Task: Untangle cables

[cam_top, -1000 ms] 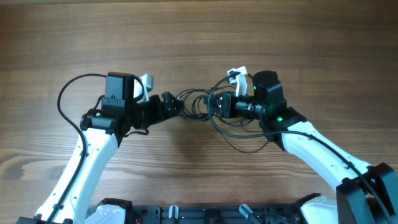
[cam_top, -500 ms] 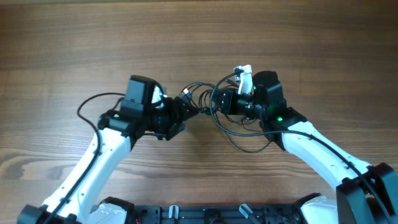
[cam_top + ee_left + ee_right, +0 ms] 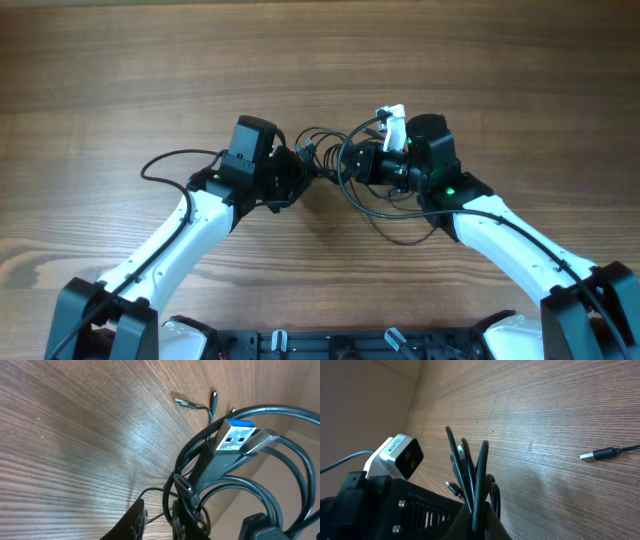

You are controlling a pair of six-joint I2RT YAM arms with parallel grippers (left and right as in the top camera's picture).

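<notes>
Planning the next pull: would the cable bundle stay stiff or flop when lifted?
Probably floppy: the cables curl in loose loops by the right gripper. Likely light, being thin. The blue USB plug sits among loops, so it may snag.

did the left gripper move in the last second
Yes. In the overhead view the left gripper has shifted right across the table, closing in on the cables at the right gripper.

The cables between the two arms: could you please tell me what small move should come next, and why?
Probably ease the left gripper leftward, if its jaws hold a strand: the right gripper is shut on the cables, whose loops bunch between both.
</notes>
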